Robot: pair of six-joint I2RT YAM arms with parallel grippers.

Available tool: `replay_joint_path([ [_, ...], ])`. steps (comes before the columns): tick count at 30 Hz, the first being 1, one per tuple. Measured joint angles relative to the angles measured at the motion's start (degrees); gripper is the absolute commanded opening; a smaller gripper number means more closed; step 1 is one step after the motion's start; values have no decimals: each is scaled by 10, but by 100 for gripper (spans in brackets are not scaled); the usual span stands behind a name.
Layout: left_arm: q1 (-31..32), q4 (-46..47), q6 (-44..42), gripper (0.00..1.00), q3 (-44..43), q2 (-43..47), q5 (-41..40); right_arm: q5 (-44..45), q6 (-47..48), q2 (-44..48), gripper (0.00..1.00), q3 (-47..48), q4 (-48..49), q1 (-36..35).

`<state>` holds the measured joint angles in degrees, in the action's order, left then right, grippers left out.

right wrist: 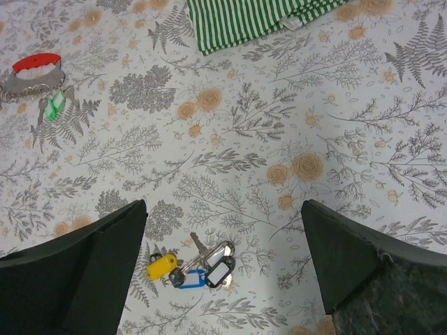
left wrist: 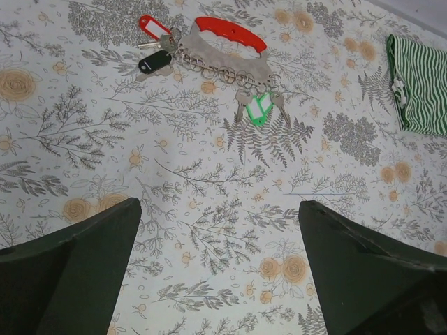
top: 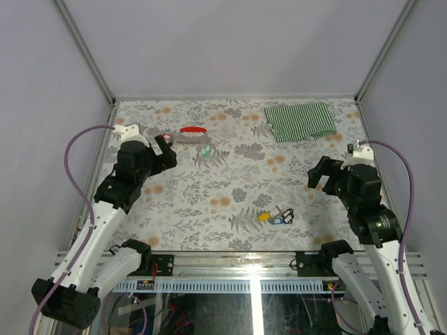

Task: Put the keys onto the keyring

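The keyring is a red curved clip on a silver-grey chain plate at the back left of the table; it also shows in the left wrist view and the right wrist view. A green-tagged key hangs on its right end, and red- and black-tagged keys lie at its left end. A loose bunch of keys with yellow, blue and black tags lies near the front. My left gripper is open and empty. My right gripper is open to the right of the loose bunch.
A folded green-and-white striped cloth lies at the back right, also in the right wrist view. The table is covered with a floral sheet. Grey walls enclose the table on three sides.
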<state>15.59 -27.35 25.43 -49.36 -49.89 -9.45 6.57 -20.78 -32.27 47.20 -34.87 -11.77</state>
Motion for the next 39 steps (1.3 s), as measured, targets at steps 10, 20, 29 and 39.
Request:
replay_joint_path([
  [10, -4, -11, 7, 100, -55, -113, 19, -65, -4, -58, 100, 24, -32, 2],
  [20, -1, -49, -72, 100, -262, -376, 54, -122, 1, -80, 99, 23, -52, 2],
  [29, 5, -78, -112, 100, -401, -577, 52, -171, 11, -84, 99, 8, -51, 3],
  [39, 5, -78, -141, 100, -520, -721, 59, -199, 18, -89, 100, -9, -42, 3],
])
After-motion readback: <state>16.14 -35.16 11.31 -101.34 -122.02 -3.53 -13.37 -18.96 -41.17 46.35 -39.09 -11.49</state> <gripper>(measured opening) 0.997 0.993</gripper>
